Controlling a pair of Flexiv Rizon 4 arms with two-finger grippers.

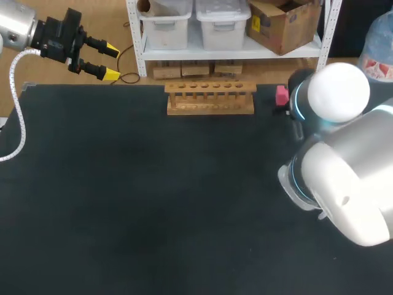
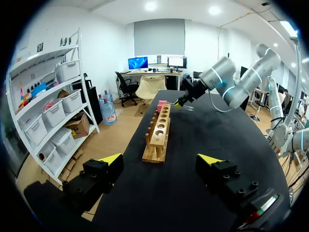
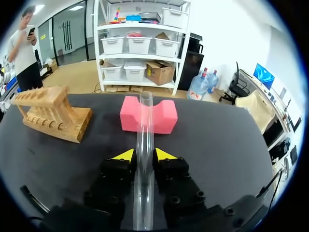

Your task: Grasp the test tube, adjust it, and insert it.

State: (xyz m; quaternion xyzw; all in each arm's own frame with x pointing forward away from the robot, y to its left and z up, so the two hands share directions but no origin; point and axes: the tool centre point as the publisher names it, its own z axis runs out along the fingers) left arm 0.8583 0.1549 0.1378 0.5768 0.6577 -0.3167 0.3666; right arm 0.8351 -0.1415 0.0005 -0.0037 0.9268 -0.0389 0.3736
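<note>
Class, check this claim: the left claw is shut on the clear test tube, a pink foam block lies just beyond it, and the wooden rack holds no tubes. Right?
No. The right wrist view shows the right claw shut on the test tube; the left claw is open and empty. The pink foam block beyond the tube and the empty wooden rack are as stated.

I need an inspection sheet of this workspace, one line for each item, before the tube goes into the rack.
Surface: black table, flat.
Job's things: wooden rack upright near the far edge, holes empty; test tube held, open end towards the foam.
Clutter: pink foam block ahead of the right gripper.
Grippers: left gripper open, empty; right gripper shut on the test tube.
Cables: white hose at the left arm.
Surroundings: nothing seen reaching over the table.
</note>
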